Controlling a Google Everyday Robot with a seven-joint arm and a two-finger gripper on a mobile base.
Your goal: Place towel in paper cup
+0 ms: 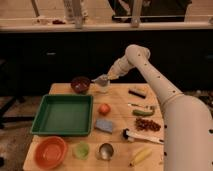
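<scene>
A white paper cup (102,87) stands at the back of the wooden table (120,100), just right of a dark red bowl (80,84). My gripper (101,78) is directly over the cup's mouth, with the arm reaching in from the right. A pale grey shape at the gripper's tip sits at the cup's rim; I cannot tell whether it is the towel or part of the gripper. No towel shows clearly elsewhere.
A green tray (42,114) takes up the left middle. An orange fruit (104,108) and a blue-grey sponge (105,125) lie centre. An orange bowl (49,151), green cup (81,150), metal cup (105,151) and banana (141,156) line the front. Small items lie on the right (145,125).
</scene>
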